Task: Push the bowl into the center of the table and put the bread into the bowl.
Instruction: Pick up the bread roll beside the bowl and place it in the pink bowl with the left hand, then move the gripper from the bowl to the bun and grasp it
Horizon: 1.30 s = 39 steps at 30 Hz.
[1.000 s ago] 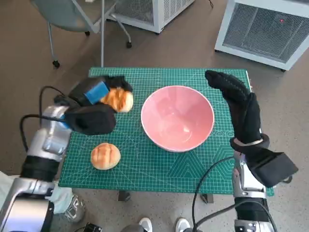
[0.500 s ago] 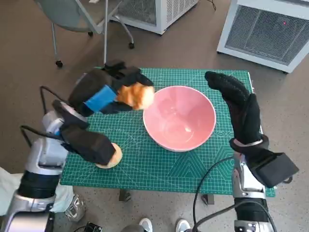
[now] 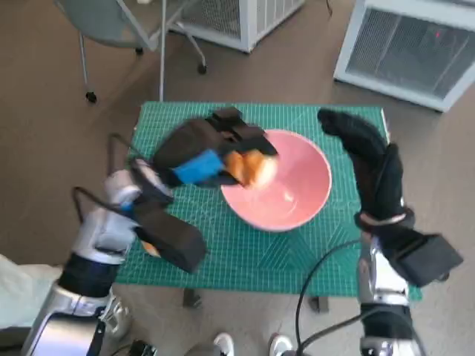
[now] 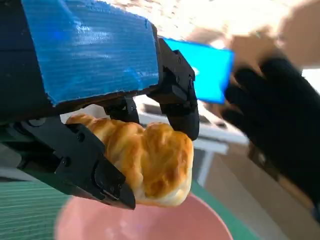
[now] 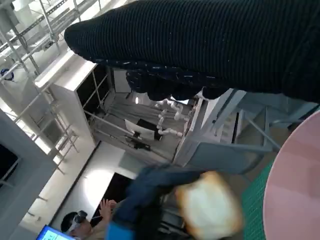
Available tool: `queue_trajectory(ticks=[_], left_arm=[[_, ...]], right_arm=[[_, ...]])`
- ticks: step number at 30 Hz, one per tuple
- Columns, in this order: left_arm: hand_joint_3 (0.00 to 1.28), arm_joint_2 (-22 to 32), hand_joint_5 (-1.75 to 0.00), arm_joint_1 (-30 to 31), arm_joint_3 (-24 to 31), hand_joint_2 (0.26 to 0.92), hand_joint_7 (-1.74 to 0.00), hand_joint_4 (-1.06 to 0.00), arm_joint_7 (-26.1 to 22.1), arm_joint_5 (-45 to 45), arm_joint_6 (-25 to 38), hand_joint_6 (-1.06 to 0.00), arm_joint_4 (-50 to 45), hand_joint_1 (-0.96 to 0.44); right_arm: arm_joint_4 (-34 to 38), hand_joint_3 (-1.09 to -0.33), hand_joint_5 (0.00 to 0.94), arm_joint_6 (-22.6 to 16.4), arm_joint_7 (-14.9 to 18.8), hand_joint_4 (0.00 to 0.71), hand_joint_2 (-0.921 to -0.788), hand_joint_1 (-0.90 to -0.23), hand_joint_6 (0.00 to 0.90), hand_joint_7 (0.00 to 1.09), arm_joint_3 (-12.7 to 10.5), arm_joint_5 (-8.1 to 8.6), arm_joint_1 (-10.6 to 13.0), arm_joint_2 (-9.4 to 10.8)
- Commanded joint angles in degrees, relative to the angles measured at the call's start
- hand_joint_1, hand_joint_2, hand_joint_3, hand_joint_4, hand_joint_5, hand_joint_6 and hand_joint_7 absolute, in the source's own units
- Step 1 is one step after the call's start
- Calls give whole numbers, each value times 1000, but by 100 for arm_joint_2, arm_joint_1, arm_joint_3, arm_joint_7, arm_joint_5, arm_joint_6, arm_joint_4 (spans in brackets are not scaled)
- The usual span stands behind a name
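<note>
The left hand [image 3: 204, 152] grips the bread [image 3: 252, 167] over the bowl's [image 3: 297, 193] left rim; soft and light (easily squashed), it wants gentle side holds. The right hand [image 3: 364, 148] holds nothing, fingers released.

floor [image 3: 44, 111]: brown, smooth | table: green cutting mat [image 3: 297, 252] with a white grid covers the top | beyond the far left corner: chair [image 3: 119, 22] on castors, grey-green seat | beyond the far edge: white louvred cabinet [image 3: 245, 18] | beyond the far right corner: second white vented unit [image 3: 415, 52] | light: bright, even
</note>
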Motion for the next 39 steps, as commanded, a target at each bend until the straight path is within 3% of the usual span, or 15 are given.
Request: queue_trajectory(ticks=[1,9,13,15,16,18,21,25,34,39], left_arm=[[50,-110,-1071,-285,-247,920,-1211,-717,205,261,-370,-639,617,1],[72,-268,-1155,-443,-475,921,-1181,-700,120,335,-597,-604,1300,1],[206,-318,-1286,-377,-423,921,-1366,-519,-116,86,-540,-477,1344,1],[188,-326,-967,-309,-380,894,-1069,-453,-282,-55,-460,-410,1262,16],[125,-326,-521,-281,-365,884,-643,-417,-349,-103,-418,-388,1220,20],[70,-306,-267,-227,-332,875,-355,-330,-499,-209,-326,-353,1117,2],[25,-220,-87,-177,-275,855,-124,-184,-702,-337,-209,-277,949,-44],[6,-67,-19,-83,-147,832,-26,-69,-946,-535,-67,-219,635,-124],[0,-9,-1,19,-56,823,-1,-28,-1135,-644,99,-201,357,-191],[5,592,-5,488,663,835,0,-41,-1461,-1154,501,-200,-802,-319]], right_arm=[[-32,-770,2,89,-1,151,-921,-744,-1,491,-4,10,172,10],[-103,-772,2,47,-68,151,-921,-734,-1,491,-22,-38,237,20],[-129,-773,3,52,-95,155,-921,-729,-1,490,-29,-53,253,19],[-135,-774,4,57,-101,155,-921,-729,-1,490,-34,-51,257,20],[-137,-774,4,59,-102,156,-921,-728,-1,490,-36,-48,258,20],[-130,-774,4,57,-110,157,-921,-728,-1,489,-40,-50,254,20],[-118,-774,4,66,-122,158,-921,-728,-1,489,-44,-47,243,20],[-128,-773,4,68,-140,158,-921,-728,-1,490,-35,-54,251,28],[-133,-774,3,69,-144,158,-921,-727,-1,489,-28,-52,254,30],[-63,-775,5,67,-154,161,-921,-724,-1,488,-12,-99,215,48]])
